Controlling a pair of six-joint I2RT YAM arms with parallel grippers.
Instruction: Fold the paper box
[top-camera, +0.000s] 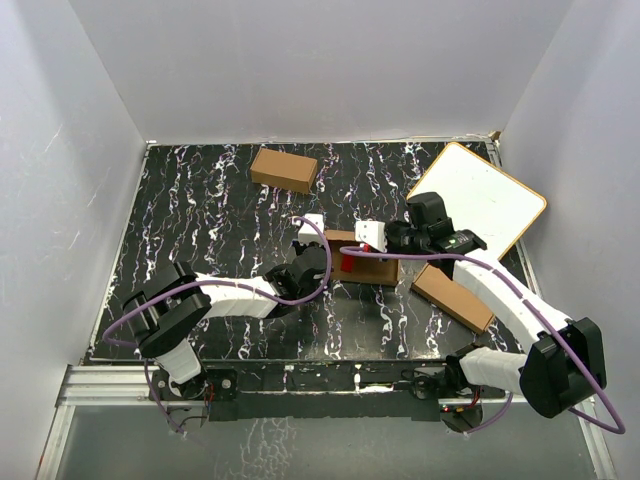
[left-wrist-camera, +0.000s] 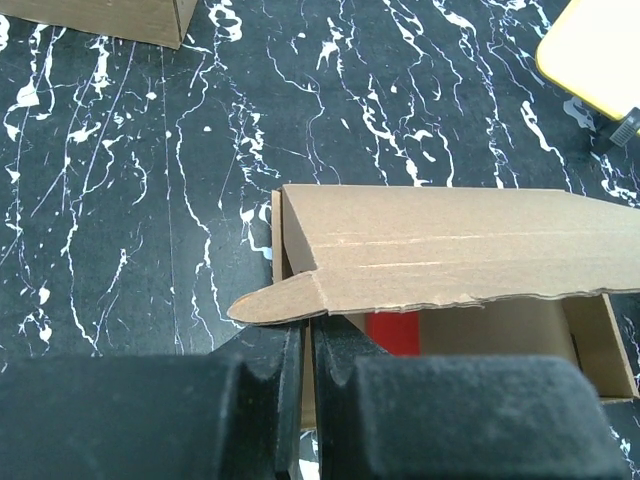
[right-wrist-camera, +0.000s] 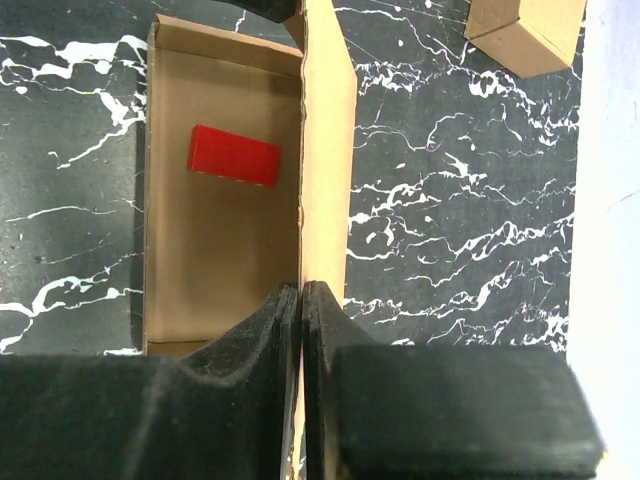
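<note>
Top external: the brown corrugated-cardboard paper box (top-camera: 372, 271) is partly hidden by arms (top-camera: 235, 293). A red rectangular block (right-wrist-camera: 235, 155) is contained inside; the box flap is clamped by left gripper (left-wrist-camera: 305, 385) and right gripper (right-wrist-camera: 301, 330).

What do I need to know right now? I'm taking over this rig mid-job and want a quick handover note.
Left end effector: shut, pinching the paper box at one end, beside the lid's tab.
Right end effector: shut on the edge of the lid panel at the other end.
Box: mid-table, tray walls up, lid panel standing upright, red block lying inside.
Done: tray formed.
Left: lower the lid and tuck its flaps; the box is not yet closed.
</note>
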